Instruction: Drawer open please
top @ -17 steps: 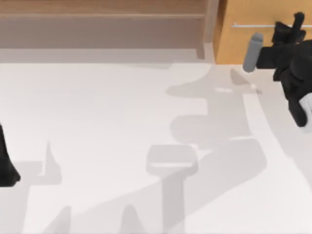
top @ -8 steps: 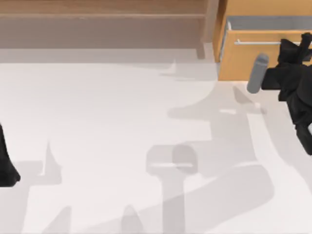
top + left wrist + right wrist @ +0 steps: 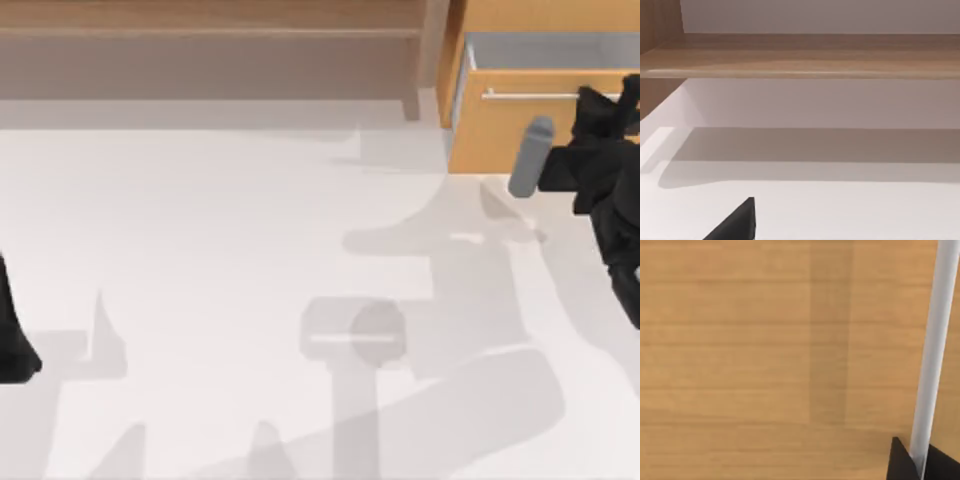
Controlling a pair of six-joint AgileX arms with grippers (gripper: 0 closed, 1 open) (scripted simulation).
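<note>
at the table's far right corner the drawer (image 3: 500,125) stands partly out; the right gripper (image 3: 606,100) pinches its handle (image 3: 530,96), more pull left. left gripper's (image 3: 15,345) fingers: cannot tell, near left edge.

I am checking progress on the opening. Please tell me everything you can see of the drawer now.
The drawer has a light orange-tan wooden front, a thin silver bar handle and a pale grey-white inner box. It sits at the table's far right, beside the brown shelf unit, and is pulled partly out, so the box shows from above. The right gripper is at the handle's right end; in the right wrist view its fingers close around the bar.
</note>
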